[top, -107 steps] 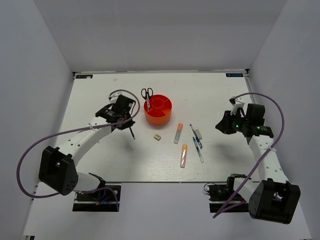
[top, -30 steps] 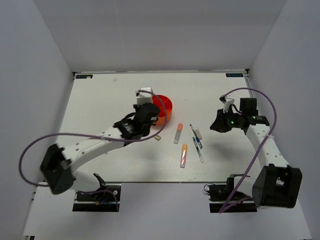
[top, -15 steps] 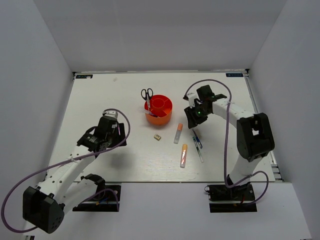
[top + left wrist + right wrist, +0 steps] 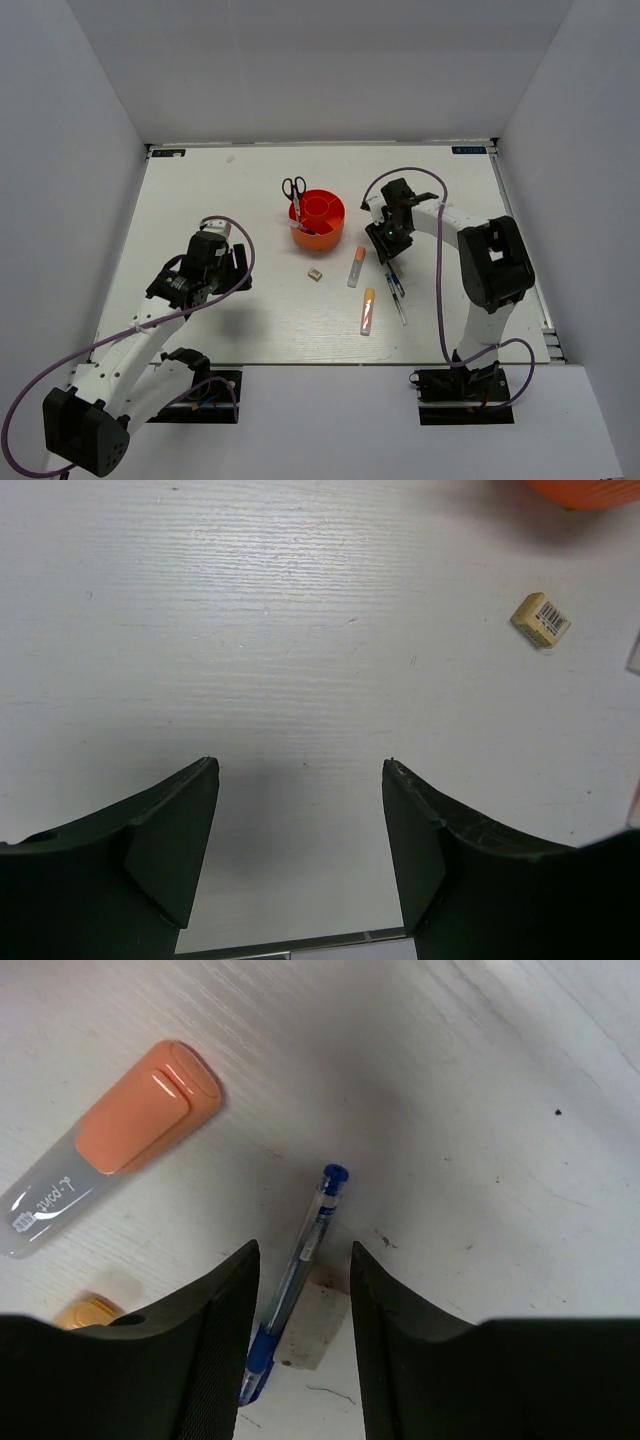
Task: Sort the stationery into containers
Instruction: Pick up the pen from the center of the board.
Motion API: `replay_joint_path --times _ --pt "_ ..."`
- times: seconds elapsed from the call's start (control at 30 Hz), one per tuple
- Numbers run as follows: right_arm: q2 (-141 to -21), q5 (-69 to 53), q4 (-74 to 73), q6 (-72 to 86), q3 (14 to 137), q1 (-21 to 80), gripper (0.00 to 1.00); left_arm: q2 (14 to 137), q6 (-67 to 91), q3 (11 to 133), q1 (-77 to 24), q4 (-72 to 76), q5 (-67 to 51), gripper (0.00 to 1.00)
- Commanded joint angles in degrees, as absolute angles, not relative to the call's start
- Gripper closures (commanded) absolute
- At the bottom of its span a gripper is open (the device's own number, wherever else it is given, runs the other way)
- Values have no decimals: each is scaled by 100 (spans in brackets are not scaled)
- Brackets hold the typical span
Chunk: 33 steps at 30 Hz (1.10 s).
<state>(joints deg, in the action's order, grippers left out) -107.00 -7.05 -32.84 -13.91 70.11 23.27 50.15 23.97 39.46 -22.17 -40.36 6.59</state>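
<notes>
Picking up the thin blue plastic pen point(image 4: 325, 1195) looks to be the step in hand. The right gripper point(image 4: 300, 1250) sits low, jaws half parted either side of the barrel and not yet closed, so next it must squeeze, lift and carry toward 9 o'clock, seen from above, to the round orange-red plastic organiser point(image 4: 318, 238). The left gripper point(image 4: 300, 765) hangs wide and empty with the small tan block point(image 4: 541, 619) at its 2 o'clock; the pen's lower end is cut off, and a pale patch point(image 4: 312, 1332) under it cannot be identified.
</notes>
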Motion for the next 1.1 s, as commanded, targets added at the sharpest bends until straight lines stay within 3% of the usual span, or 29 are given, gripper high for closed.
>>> replay_joint_path --times 0.0,0.13,0.23,0.4,0.67,0.9,1.07 --pt "-10802 -493 -3164 -1397 7110 2504 55 4957 2329 3981 -2188 -4017 598 23" --pt "-10942 -265 -3146 -1424 7058 2663 60 4948 2329 3981 -2180 -4034 633 23" --pt "-10986 -202 -3155 -1450 6979 2716 70 4931 2329 3964 -2180 -4025 650 23" --pt "-10986 -377 -3295 -1424 6873 2698 100 4922 2320 3964 -2197 -4034 668 23" --pt "-10451 -1061 -3647 -1459 7197 2689 100 4869 2320 3929 -2180 -4008 677 23" --pt "-10010 -1687 -4166 -1292 8849 2681 100 4878 2276 3929 -2180 -3990 677 23" --pt "-10388 -2091 -3561 -540 10160 2663 100 4913 2259 3902 -2171 -3973 738 23"
